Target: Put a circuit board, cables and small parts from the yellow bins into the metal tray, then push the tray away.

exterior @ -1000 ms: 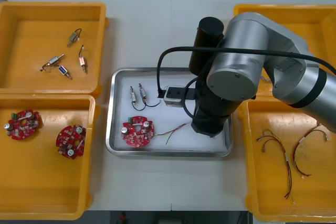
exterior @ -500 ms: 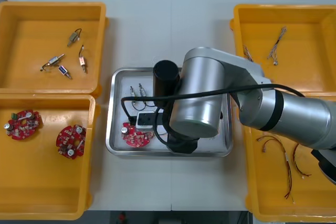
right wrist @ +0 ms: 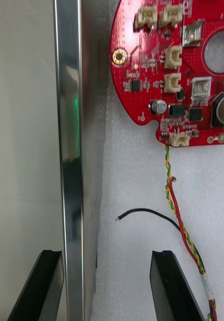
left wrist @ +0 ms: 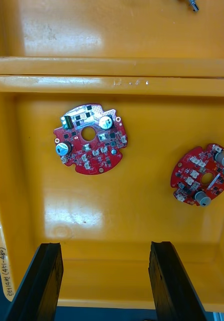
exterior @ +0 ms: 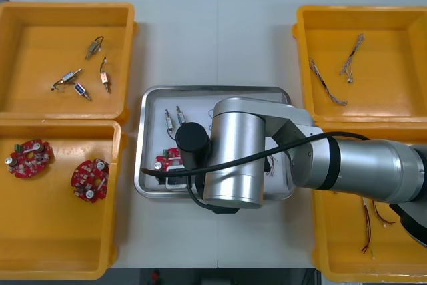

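Right claw (right wrist: 106,256) stood with its fingers spread, straddling the near rim of the metal tray (right wrist: 72,125): one finger over the bare bench (right wrist: 21,125), the other inside the tray. Whether either finger touched the rim could not be told. Seen from the front, the right arm (exterior: 233,158) lay across the near part of the tray (exterior: 213,89), which sat in the middle of the bench between the yellow bins.

Inside the tray, just ahead of the inner finger, lay a red circuit board (right wrist: 157,75), with a yellow and green cable (right wrist: 180,220) running from its edge toward that finger and a thin black cable (right wrist: 147,214) beside it. Two small metal parts (exterior: 175,119) rested toward the tray's far left.

Loading was not yet finished, and the push was still to come. That move would call for setting the outer finger low against the near rim and driving straight toward the far side, keeping the inner finger off the cables.

Left claw (left wrist: 104,246), also spread, waited just short of the near left bin (left wrist: 117,210), facing two more boards (left wrist: 89,139).
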You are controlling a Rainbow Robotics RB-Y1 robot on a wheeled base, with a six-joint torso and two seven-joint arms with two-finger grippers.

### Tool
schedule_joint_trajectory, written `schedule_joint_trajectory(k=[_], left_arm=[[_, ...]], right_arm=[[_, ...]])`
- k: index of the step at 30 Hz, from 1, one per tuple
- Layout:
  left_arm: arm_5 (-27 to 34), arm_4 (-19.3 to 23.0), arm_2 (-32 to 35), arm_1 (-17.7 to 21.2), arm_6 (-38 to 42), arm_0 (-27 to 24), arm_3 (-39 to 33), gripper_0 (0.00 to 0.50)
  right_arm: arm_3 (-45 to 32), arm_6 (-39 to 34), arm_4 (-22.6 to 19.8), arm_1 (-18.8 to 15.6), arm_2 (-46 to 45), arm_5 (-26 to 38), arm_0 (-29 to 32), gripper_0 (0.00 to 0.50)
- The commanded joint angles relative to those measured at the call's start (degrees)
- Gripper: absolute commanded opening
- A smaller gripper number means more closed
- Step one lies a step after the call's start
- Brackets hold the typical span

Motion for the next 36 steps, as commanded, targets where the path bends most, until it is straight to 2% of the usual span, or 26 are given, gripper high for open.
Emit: schedule_joint_trajectory(k=[1,17,19,20,21,23,24,25,30,36], left_arm=[[-0.3,0.4,1.9,2.5,3.3,0.9,-0.9,0.5],[-0.3,0.4,1.9,2.5,3.3,0.9,-0.9,0.5],[-0.3,0.4,1.9,2.5,3.3,0.9,-0.9,0.5],[-0.3,0.4,1.9,2.5,3.3,0.9,-0.9,0.5],[-0.3,0.4,1.9,2.5,3.3,0.9,-0.9,0.5],[-0.3,0.4,1.9,2.5,3.3,0.9,-0.9,0.5],[-0.3,0.4,1.9,2.5,3.3,0.9,-0.9,0.5],[-0.3,0.4,1.9,2.5,3.3,0.9,-0.9,0.5],[-0.3,0.4,1.9,2.5,3.3,0.9,-0.9,0.5],[-0.3,0.4,1.9,2.5,3.3,0.9,-0.9,0.5]], right_arm=[[-0.9,-2.3,2.0,2.2,1.1,-1.2,1.2,0.5],[-0.9,-3.4,7.9,3.7,3.6,-2.6,5.9,0.5],[-0.9,-3.5,8.1,3.6,3.7,-2.6,6.3,0.454],[-0.9,-3.6,8.2,3.7,3.7,-2.6,6.3,0.357],[-0.9,-3.6,8.3,3.7,3.7,-2.6,6.3,0.225],[-0.8,-3.6,8.8,3.8,3.6,-2.6,6.3,0.116],[-0.8,-3.6,9.0,3.9,3.7,-2.6,6.4,0.025],[-0.8,-3.6,9.3,3.9,3.7,-2.6,6.4,0.0],[-0.9,-3.6,10.0,3.7,3.7,-2.5,6.5,0.0],[-0.9,-3.6,13.0,3.0,3.7,-2.5,6.1,0.0]])
